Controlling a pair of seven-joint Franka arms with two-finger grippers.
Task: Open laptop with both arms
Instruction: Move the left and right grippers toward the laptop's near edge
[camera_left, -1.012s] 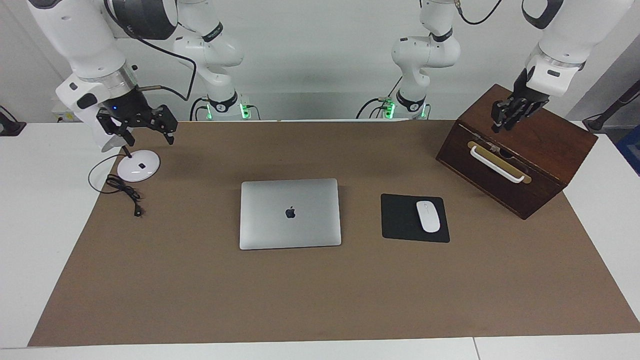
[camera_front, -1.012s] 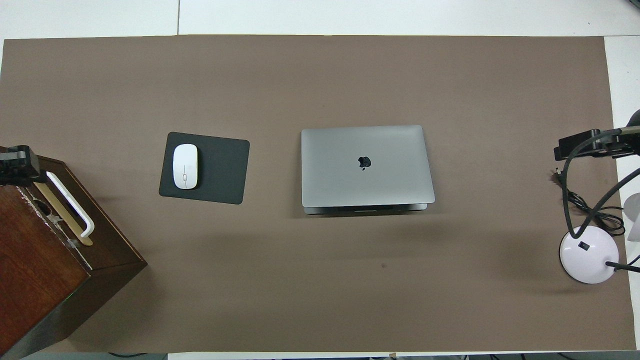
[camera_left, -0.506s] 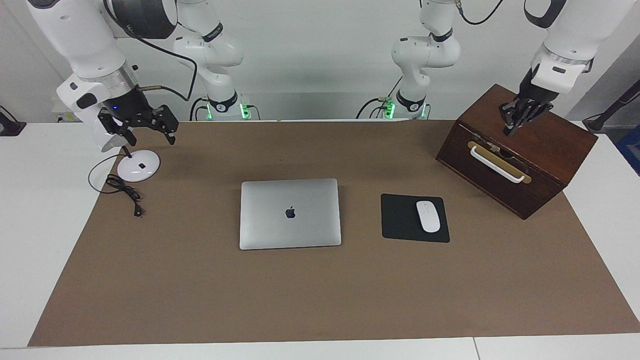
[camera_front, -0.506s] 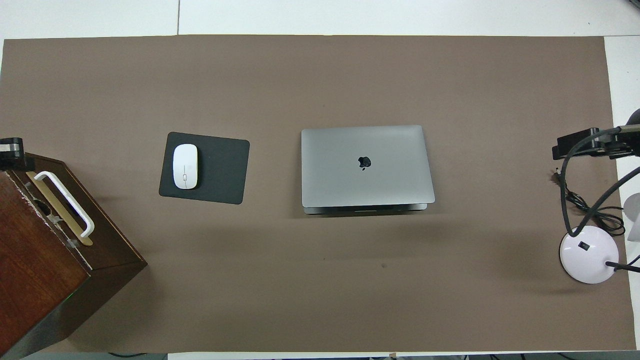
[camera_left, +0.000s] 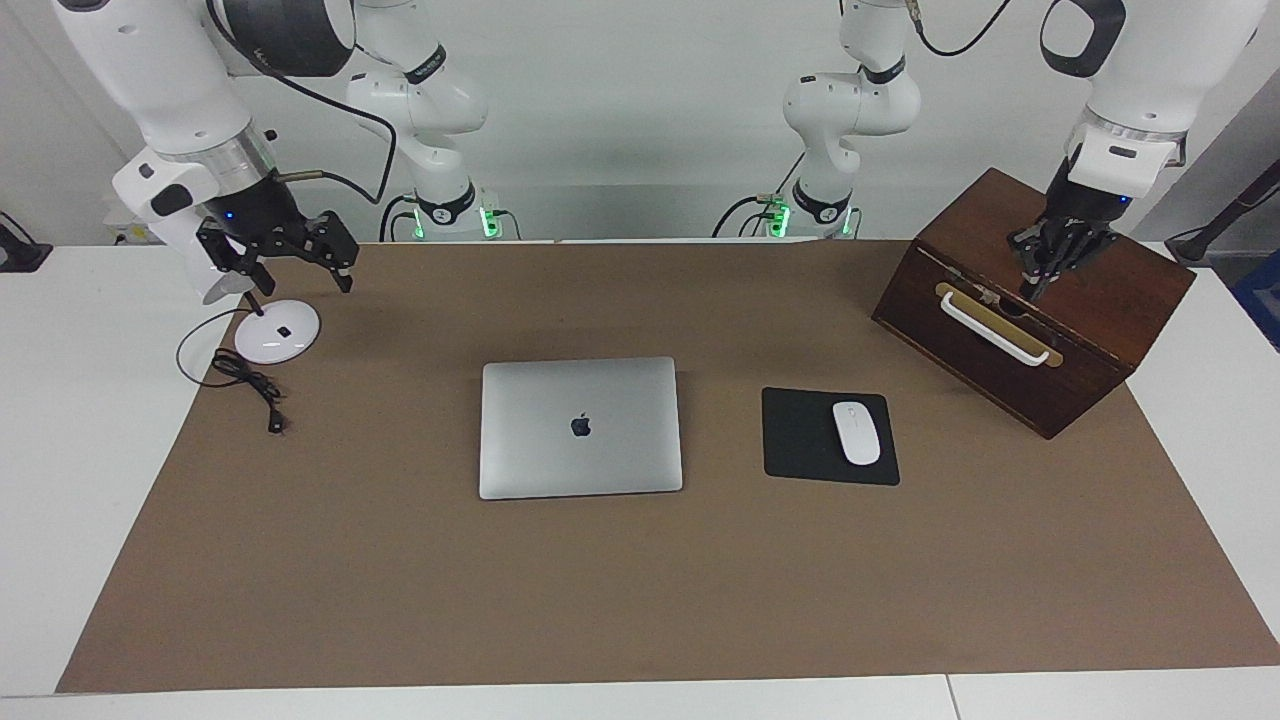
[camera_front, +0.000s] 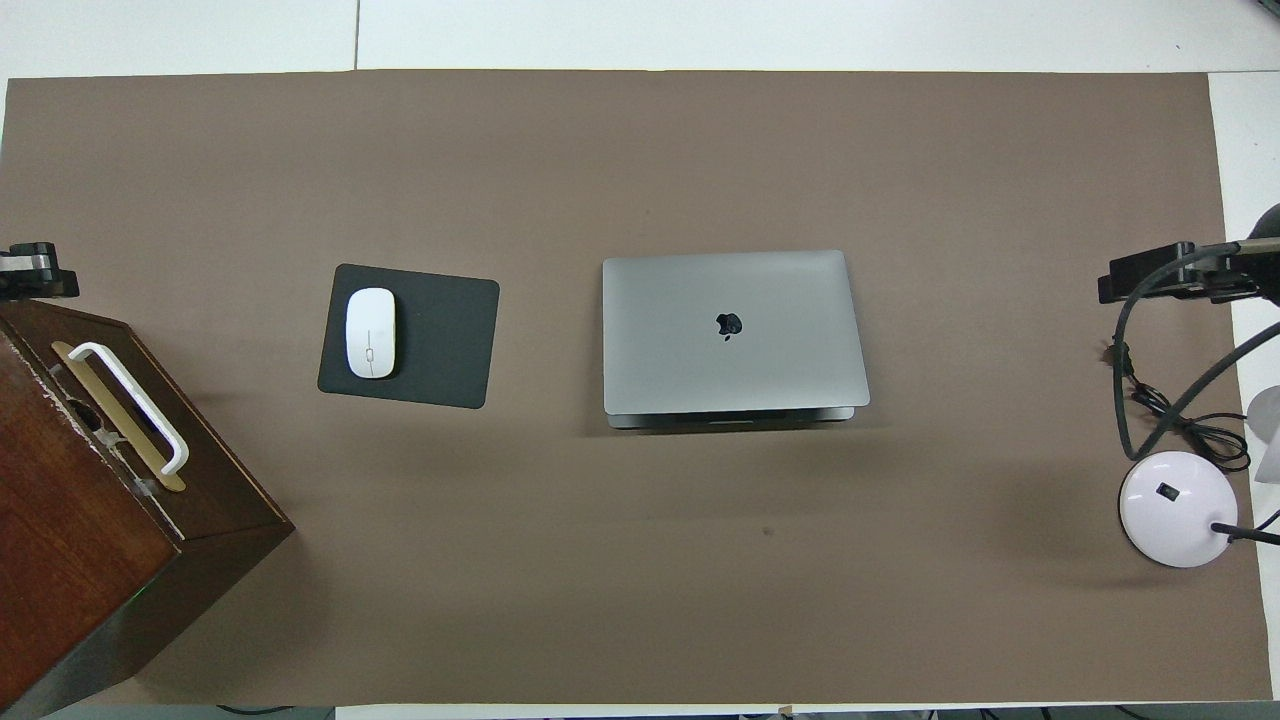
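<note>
Since a second ago we see the left tool (camera_left: 1033, 287) shift over the box (camera_left: 1060, 300) toward its front edge, its fingers now pressed together and pinching nothing; the right tool (camera_left: 293, 268) has barely stirred. We find the left tool hanging over the top of the box, just above the white handle (camera_left: 995, 328), with its tips pointing down. In the overhead view only a dark bit of it shows at the edge, beside the box (camera_front: 100, 520). Our right tool hovers over the lamp (camera_left: 277, 331) at the right arm's end of the tabletop (camera_left: 640, 600), its fingers spread and holding nothing. We see the laptop (camera_left: 580, 427) lying shut and flat near the middle of the brown mat, logo up, well apart from both tools. Beside it, toward the left arm's end, lies the mouse pad (camera_left: 805, 440) with the mouse (camera_left: 856, 432) on it. Next to the lamp a black cord (camera_left: 250, 385) trails on the mat.
</note>
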